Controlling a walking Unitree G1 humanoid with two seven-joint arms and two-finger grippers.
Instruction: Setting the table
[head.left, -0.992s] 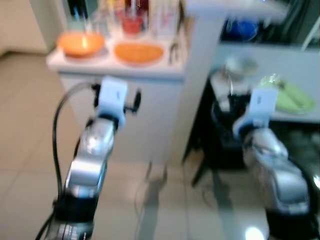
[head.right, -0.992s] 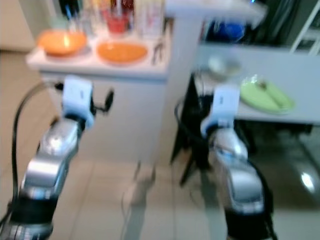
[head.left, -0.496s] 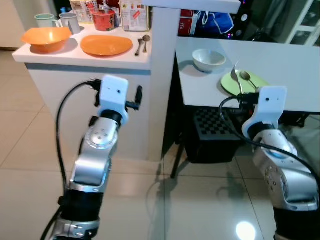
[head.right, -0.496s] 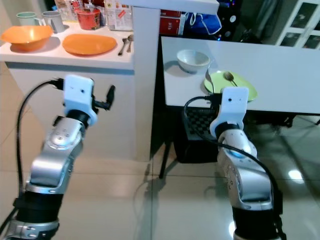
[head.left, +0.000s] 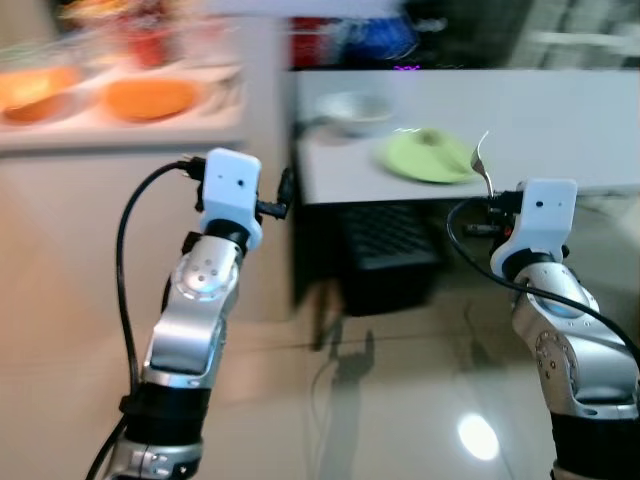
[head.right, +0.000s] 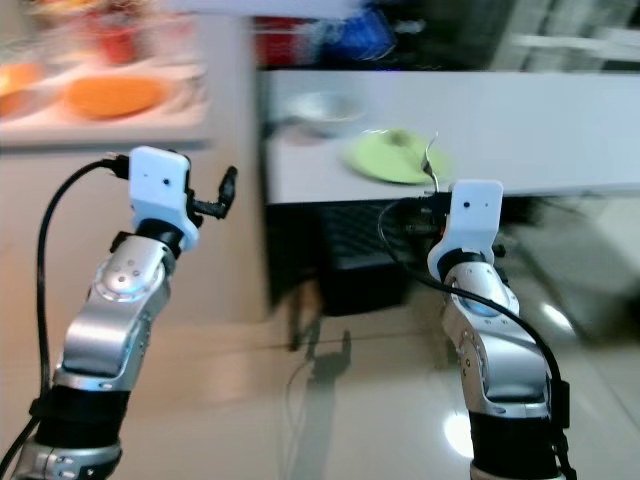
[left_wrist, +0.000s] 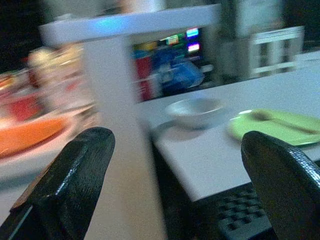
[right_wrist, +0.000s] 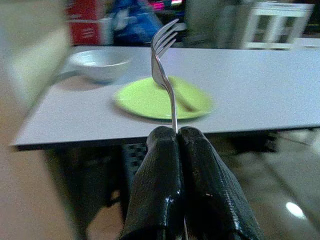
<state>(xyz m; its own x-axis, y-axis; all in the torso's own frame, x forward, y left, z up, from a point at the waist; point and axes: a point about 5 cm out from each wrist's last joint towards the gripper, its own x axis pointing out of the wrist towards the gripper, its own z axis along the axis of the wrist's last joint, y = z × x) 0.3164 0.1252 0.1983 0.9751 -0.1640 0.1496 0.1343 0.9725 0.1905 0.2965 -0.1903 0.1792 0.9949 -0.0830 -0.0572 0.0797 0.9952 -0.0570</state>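
My head cameras look forward and down from above my raised arms, facing the white table (head.left: 560, 120) a little way ahead, both blurred. My left wrist camera looks level along its fingers (left_wrist: 65, 180) toward that table's near corner. My right wrist camera sits close behind its fingers (right_wrist: 200, 190), facing the same tabletop. All views share the green plate (right_wrist: 165, 97) and white bowl (left_wrist: 195, 111).

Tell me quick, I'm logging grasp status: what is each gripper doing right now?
Left gripper: open, holding nothing.
Right gripper: closed on a fork, tines up.
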